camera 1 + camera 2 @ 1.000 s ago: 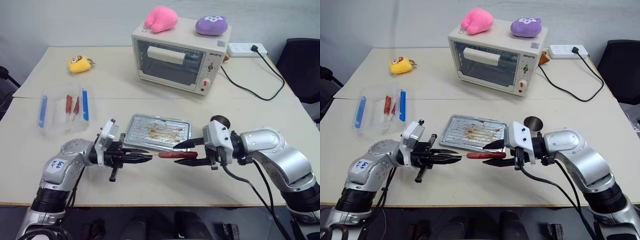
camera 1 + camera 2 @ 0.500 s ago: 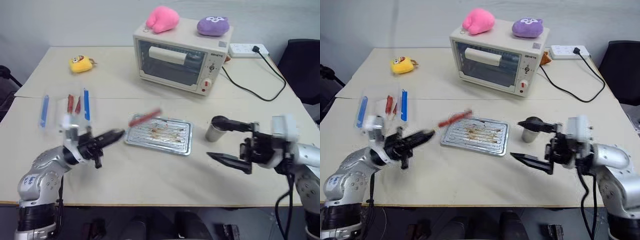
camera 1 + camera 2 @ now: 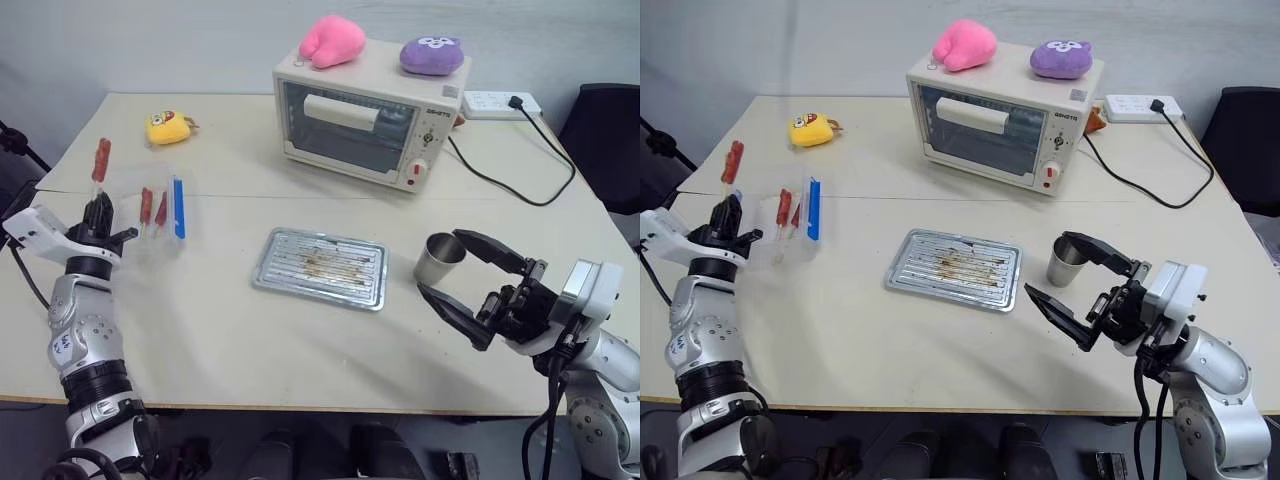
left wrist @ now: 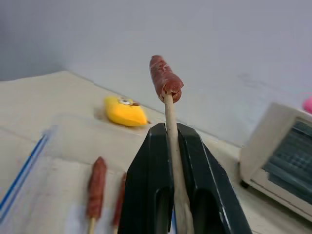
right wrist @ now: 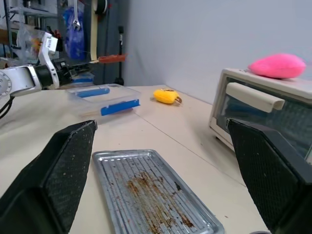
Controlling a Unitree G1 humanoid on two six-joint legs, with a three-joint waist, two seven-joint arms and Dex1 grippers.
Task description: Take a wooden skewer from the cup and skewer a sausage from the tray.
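Currently, status by item:

Left gripper (image 4: 168,146): fingers clamped on the wooden skewer (image 4: 173,146), raised at the robot's far left, just left of the clear box (image 3: 130,215).
Skewer: lies nearly level between the fingers, tip forward.
Sausage (image 4: 165,78): threaded on the skewer's far end, clear of the counter (image 3: 250,340).
Right gripper (image 3: 478,290): fingers spread wide, holding nothing, just beside the cup (image 3: 438,260) on the near side.
Cup: upright on the counter, just right of the tray (image 3: 320,268).
Tray: bare ridged bottom with brown grease smears; no sausage lies on it.
Clear box: 2 skewered sausages (image 3: 152,208) lie inside, between its blue sides.
Step in hand: skewering looks complete; the loaded skewer is being carried toward the box.
Next move: probably lower the left gripper over the box, lay the skewer flat beside the other 2, then part the fingers. Keep the skewer from tilting so the sausage does not slide off.
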